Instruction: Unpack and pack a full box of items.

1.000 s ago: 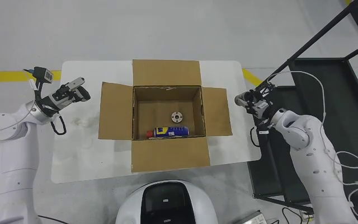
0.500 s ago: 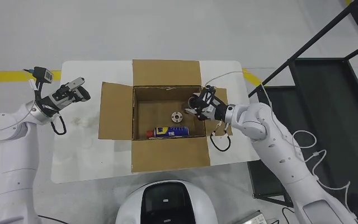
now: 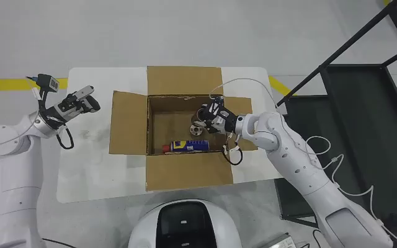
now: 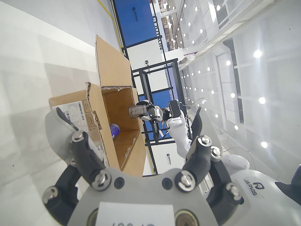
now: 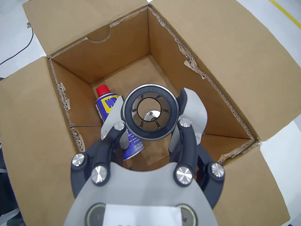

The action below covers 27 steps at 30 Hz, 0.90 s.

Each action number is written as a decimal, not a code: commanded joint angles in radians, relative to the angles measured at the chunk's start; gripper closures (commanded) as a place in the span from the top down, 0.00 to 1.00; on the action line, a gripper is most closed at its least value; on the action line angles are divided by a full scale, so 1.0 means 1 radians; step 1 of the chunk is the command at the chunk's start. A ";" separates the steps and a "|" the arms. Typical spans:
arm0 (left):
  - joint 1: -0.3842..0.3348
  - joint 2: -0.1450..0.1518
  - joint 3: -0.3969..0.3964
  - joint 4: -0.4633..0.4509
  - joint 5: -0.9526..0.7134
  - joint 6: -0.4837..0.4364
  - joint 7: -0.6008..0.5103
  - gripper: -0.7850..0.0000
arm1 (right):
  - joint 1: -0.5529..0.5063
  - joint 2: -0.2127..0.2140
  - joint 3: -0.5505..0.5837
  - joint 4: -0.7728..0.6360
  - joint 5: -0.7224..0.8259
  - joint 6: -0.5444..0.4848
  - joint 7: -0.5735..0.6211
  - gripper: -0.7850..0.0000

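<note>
Left claw (image 3: 92, 103) released, fingers spread, hung over white table (image 3: 93, 167) left of cardboard box (image 3: 129, 122), well apart from it. Box stood with all four flaps folded out. Blue spray can (image 3: 189, 146) lay on its side on box floor, along wall nearest robot. Small round metal part (image 3: 196, 129) lay mid-floor in box. Right claw (image 5: 151, 97) clenched on hollow metal cylinder (image 5: 128, 115), held above box opening, toward its right wall

One cardboard box (image 3: 185, 80), one spray can (image 3: 191, 146), two round metal parts (image 5: 150, 91), one table (image 3: 87, 161)
</note>
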 commanded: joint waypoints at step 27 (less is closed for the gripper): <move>0.000 0.000 0.000 0.000 0.000 0.000 0.000 1.00 | 0.430 -0.256 -0.492 0.596 -0.080 0.040 -0.130 0.00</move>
